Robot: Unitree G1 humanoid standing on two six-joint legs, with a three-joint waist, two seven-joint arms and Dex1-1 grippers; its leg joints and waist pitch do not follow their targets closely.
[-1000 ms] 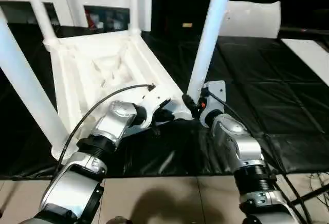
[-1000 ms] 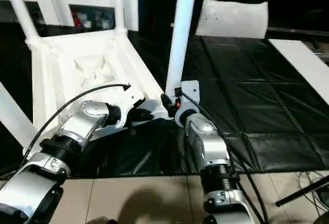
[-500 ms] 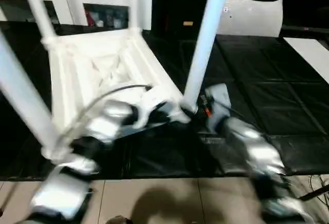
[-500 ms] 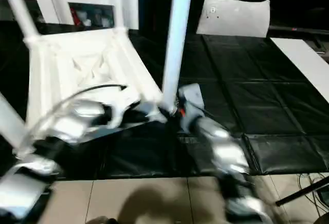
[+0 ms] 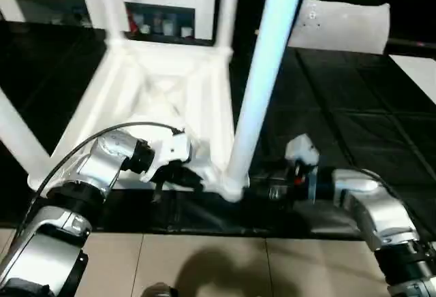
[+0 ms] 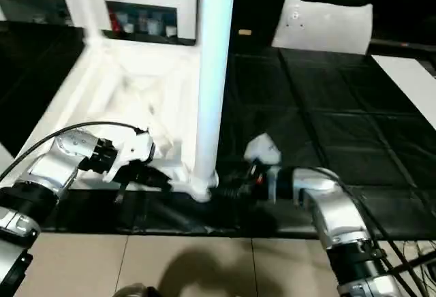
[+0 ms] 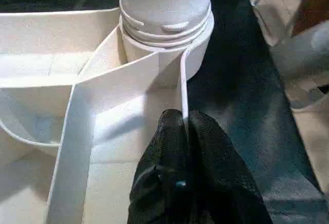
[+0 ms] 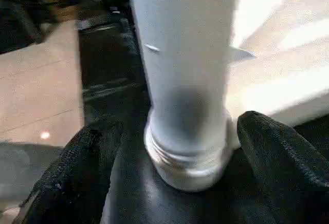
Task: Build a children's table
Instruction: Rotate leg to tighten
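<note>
Judging from how things stand now, the building is nearly finished. The children's table (image 5: 163, 86) lies upside down on a black mat (image 5: 340, 127), and legs rise from its corner sockets: the near leg (image 5: 262, 86) stands in the near corner socket (image 5: 230, 186), two far legs (image 5: 227, 7) stand at the back corners, and another leg (image 5: 17, 137) leans up at the left side. So all four legs seem to be in place. I think what is left is to make the near leg tight, and then to turn the table on its feet.

The left hand (image 7: 182, 183) has its two black fingers pressed together on a thin rib of the underside, just beside the near socket, and it steadies the table there. The right hand (image 8: 180, 147) has its fingers (image 8: 272, 147) spread wide on both sides of the foot of the near leg, where the threaded rings enter the socket. I cannot tell if the fingers touch the leg; it looks more like a loose embrace than a grip.

The table is white plastic, with crossing ribs under the top. The legs are long, round and smooth, and a little glossy, so they may slip in the fingers.
</note>
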